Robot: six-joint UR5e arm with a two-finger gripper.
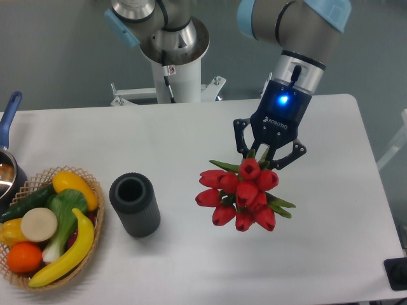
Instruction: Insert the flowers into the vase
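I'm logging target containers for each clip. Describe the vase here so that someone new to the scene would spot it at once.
Start at the woven basket of produce at the white table's left edge. Just right of it stands the vase, alone and upright with its round mouth open. It is the only dark grey, matte cylinder; the red flowers hang in the gripper farther right.
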